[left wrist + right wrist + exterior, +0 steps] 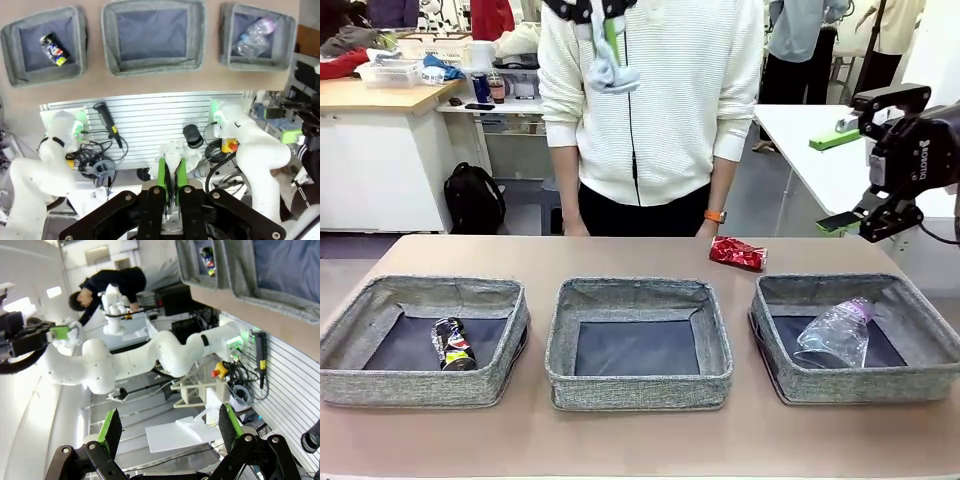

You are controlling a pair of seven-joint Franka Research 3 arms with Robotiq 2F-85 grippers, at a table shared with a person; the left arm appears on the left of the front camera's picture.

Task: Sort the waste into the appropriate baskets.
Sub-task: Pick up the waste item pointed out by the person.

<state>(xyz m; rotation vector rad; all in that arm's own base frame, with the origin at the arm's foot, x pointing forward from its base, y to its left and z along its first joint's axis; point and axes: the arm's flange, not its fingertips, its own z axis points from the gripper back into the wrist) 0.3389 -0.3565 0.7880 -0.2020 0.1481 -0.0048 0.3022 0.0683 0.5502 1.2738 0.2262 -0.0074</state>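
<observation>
Three grey baskets stand in a row on the table. The left basket (420, 386) holds a dark can (453, 345), the middle basket (638, 386) shows a bare bottom, and the right basket (865, 384) holds a clear plastic bottle (835, 334). A crushed red can (738, 253) lies on the table behind them, near the person. High above the baskets, my left gripper (171, 167) is shut on a white paper wad (175, 152). At the right edge my right gripper (838, 181) hangs open with nothing between its fingers, above the right basket's far corner.
A person in a white sweater (650, 100) stands at the far side of the table with hands behind its edge. The left wrist view looks down on the dark can (52, 47), the bottle (252, 36) and the two arm bases.
</observation>
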